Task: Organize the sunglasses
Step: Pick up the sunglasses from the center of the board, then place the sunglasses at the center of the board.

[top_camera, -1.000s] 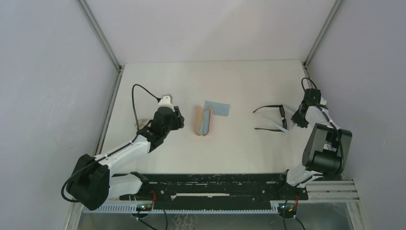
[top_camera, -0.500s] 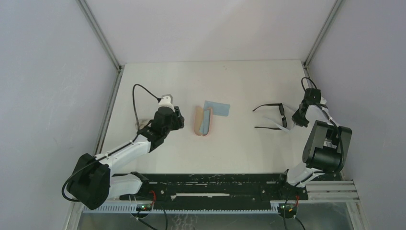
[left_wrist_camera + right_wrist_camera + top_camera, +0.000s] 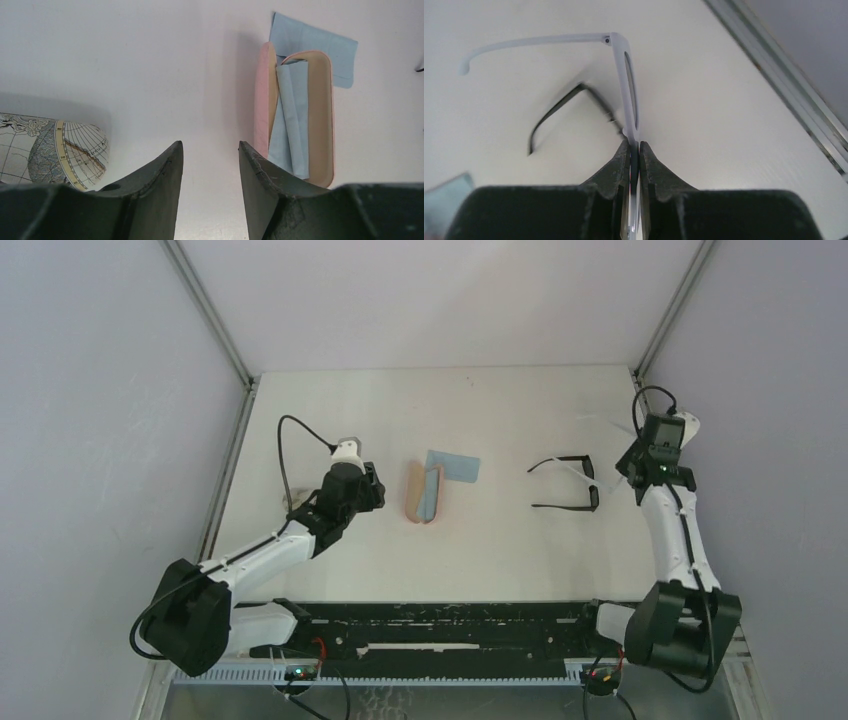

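I've got the right arm stretched up the right side of the overhead view, right gripper pinched tight on the white-framed glasses. The black sunglasses lie just left of it. The left gripper hangs half-spread and empty beside the pink case.

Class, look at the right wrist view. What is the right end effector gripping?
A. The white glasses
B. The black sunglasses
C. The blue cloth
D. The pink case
A: the right end effector is shut on the front frame of the white glasses, while the black sunglasses lie apart below them.
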You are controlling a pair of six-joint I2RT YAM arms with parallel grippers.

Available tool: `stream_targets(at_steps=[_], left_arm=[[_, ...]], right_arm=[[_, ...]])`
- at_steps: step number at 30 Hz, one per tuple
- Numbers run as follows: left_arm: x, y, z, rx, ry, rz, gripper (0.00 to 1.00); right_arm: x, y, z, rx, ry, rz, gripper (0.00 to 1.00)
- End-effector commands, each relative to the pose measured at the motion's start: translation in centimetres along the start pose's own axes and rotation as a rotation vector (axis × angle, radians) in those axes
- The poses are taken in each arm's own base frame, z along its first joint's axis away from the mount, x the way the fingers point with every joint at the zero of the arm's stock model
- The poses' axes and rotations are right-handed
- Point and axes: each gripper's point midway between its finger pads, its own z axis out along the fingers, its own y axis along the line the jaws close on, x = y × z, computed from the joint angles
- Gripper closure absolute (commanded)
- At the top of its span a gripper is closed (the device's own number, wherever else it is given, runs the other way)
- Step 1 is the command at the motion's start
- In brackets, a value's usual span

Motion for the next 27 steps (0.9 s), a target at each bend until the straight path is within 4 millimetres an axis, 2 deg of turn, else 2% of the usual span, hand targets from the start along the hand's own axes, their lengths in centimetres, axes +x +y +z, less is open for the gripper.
stream_targets(at_steps=[1,4,7,10,16,20,27], left_arm=[[-1.2,-0.1,-0.3,0.009,-0.054,0.005,0.51],[-1.5,0.2,-0.5,0.000,-0.071,0.001,0.51],[-1.8,0.6,-0.9,-0.017,-0.091,-0.006,0.51],[-2.1,1.2,-1.2,-0.043,-0.111,-0.016,0.51],[-2.6,2.4,-1.8,-0.100,-0.145,-0.035,0.51],[-2.7,2.5,-1.9,-0.106,-0.149,-0.036,0.51],[-2.9,2.6,-2.2,-0.111,-0.160,-0.034,0.51]], right_arm=[[-1.8,6.1,-5.0,-0.243,-0.113,-0.161,0.96],[0.2,10.5,-8.3,-0.440,-0.110,-0.291,0.96],[3.7,14.3,-11.5,-0.639,-0.056,-0.428,0.96],[7.5,16.0,-13.5,-0.756,0.016,-0.570,0.96],[14.4,15.1,-14.4,-0.771,0.254,-0.747,0.99],[17.5,14.9,-14.4,-0.745,0.360,-0.809,1.00],[22.5,15.5,-12.2,-0.638,0.475,-0.920,1.00]])
